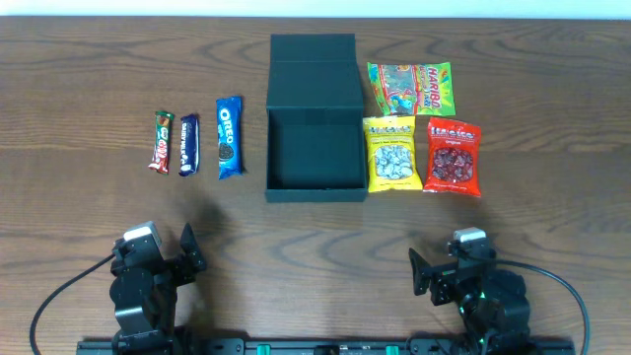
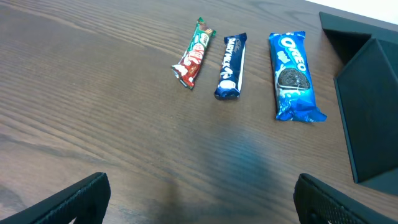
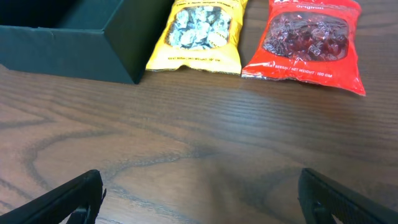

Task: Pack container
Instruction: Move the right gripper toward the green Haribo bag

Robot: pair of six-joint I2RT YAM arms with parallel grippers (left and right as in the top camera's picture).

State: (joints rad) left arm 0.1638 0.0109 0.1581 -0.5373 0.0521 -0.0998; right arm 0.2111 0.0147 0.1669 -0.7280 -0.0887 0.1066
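The dark teal-green container stands open at mid table, its lid flat behind it; its corner shows in the left wrist view and in the right wrist view. To its left lie a red-green bar, a dark blue bar and an Oreo packet. To its right lie a Haribo bag, a yellow bag and a red bag. My left gripper and right gripper are open and empty near the front edge.
The wooden table runs across the whole view. A black rail lies along the front edge under both arm bases. Cables loop out from the left arm and from the right arm.
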